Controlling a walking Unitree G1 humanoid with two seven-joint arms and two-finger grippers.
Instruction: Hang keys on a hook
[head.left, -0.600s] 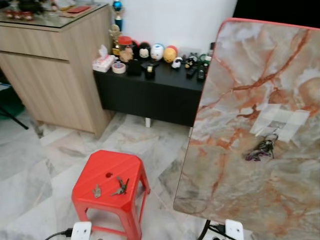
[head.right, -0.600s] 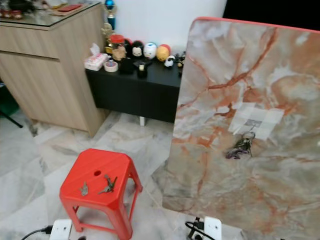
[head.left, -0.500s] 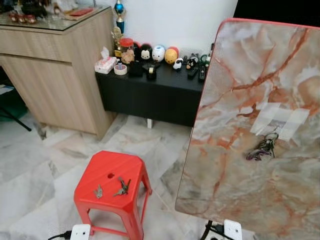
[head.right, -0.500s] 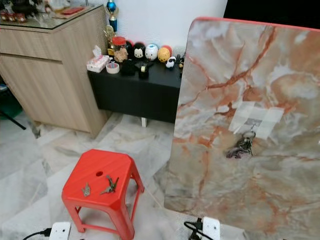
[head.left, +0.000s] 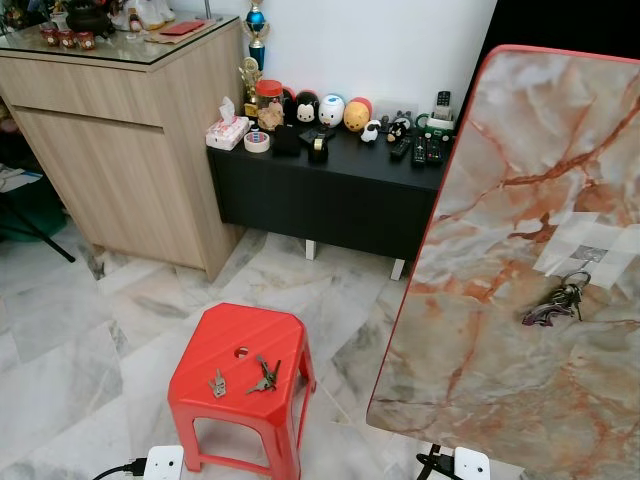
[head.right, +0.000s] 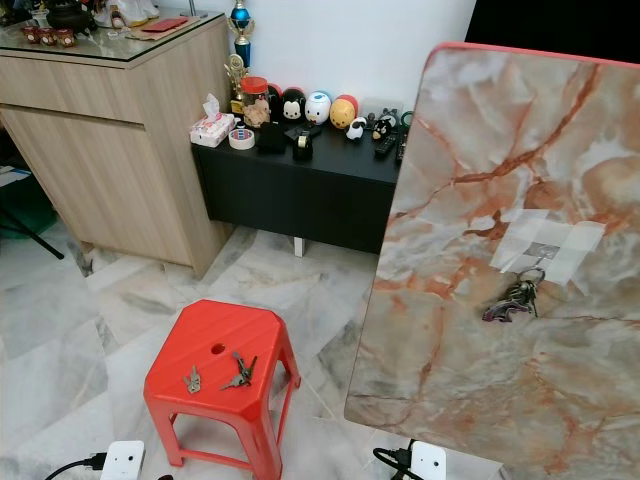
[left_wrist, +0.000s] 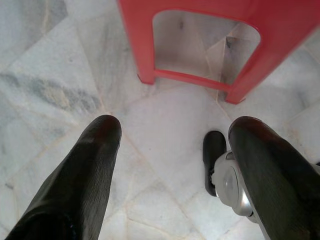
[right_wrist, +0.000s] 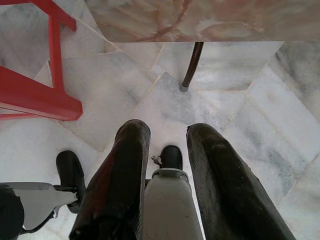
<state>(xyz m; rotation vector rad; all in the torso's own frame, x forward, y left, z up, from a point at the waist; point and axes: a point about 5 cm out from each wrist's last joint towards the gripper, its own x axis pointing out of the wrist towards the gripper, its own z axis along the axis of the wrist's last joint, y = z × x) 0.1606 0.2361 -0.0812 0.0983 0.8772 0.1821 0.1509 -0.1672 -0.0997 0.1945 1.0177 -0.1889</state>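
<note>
A marble-patterned board (head.right: 500, 260) leans upright on the right, its right and lower edges cut off by the frame. A taped patch (head.right: 548, 243) on it covers what must be the hook (too small to make out), and a bunch of keys (head.right: 513, 297) hangs just below it against the board. Left of the board stands a red stool (head.left: 240, 370) on the marble floor (head.left: 90, 330). On its seat lie two more key sets: a larger one (head.left: 264, 375) and, just beside it, a smaller one (head.left: 218, 383); single keys are hard to tell apart. Behind, a black table (head.left: 330, 190) carries small figures, next to a wooden cabinet (head.left: 120, 140).

The left hand (left_wrist: 170, 150) hangs over the floor by the stool's legs, fingers spread wide. The right hand (right_wrist: 167, 150) hangs low too, fingers slightly parted and empty.
</note>
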